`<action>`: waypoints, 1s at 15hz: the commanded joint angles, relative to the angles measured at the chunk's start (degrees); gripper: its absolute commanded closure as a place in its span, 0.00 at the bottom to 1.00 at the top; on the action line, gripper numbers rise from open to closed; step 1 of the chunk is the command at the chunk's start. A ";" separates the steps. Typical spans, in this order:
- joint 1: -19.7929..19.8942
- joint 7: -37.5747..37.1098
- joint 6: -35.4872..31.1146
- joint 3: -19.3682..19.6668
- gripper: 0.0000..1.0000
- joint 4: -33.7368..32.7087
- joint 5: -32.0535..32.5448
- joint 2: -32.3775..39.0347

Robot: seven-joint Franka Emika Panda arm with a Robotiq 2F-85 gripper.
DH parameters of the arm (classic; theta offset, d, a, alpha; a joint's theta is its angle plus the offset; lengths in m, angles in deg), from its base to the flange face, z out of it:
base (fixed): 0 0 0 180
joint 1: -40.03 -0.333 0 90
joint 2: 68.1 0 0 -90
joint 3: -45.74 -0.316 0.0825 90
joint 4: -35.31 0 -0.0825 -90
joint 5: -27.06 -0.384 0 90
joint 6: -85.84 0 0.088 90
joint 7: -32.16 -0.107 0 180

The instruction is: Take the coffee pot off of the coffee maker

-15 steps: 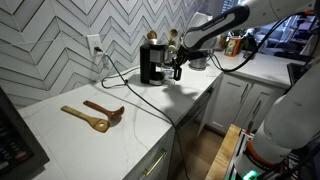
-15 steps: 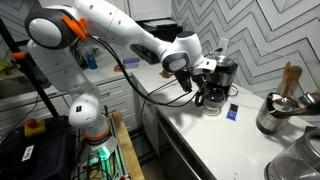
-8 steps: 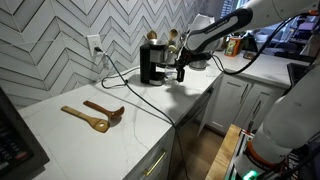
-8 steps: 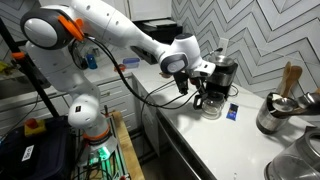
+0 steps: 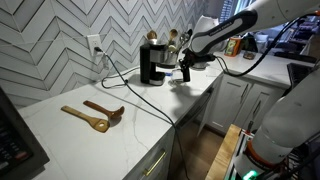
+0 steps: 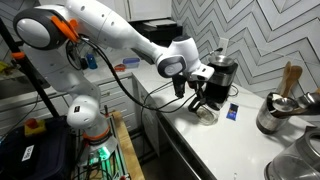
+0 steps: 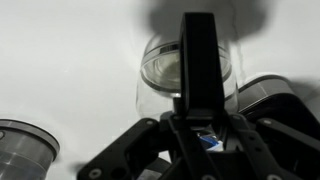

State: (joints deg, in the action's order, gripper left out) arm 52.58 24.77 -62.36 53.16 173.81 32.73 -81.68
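The coffee pot [image 7: 160,68] is a clear glass carafe with a dark handle [image 7: 200,55]. My gripper [image 7: 200,118] is shut on that handle. In both exterior views my gripper [image 5: 184,70] [image 6: 194,92] holds the pot [image 6: 206,110] low over the white counter, off the coffee maker and a short way in front of it. I cannot tell whether the pot touches the counter. The black coffee maker [image 5: 151,62] [image 6: 222,74] stands against the tiled wall, and its edge shows in the wrist view [image 7: 268,98].
Two wooden utensils [image 5: 94,114] lie on the counter. A black power cord [image 5: 120,76] runs from the wall outlet [image 5: 95,45]. A shiny metal vessel [image 6: 274,112] sits beyond the coffee maker and a small blue object [image 6: 232,112] in front of it. The counter edge [image 5: 175,125] is close by.
My gripper has moved away from the coffee maker with the coffee pot in it. The pot now stands apart from the machine and lower over the counter.
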 commanded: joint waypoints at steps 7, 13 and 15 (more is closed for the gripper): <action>0.70 1.50 -0.41 1.50 0.92 4.26 -0.68 -1.94; 0.63 3.31 -0.29 2.31 0.92 5.66 -0.90 -1.76; 0.65 3.56 -0.01 2.39 0.45 5.51 -0.84 -1.86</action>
State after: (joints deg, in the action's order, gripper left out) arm 53.41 26.57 -62.37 54.73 178.20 32.59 -82.65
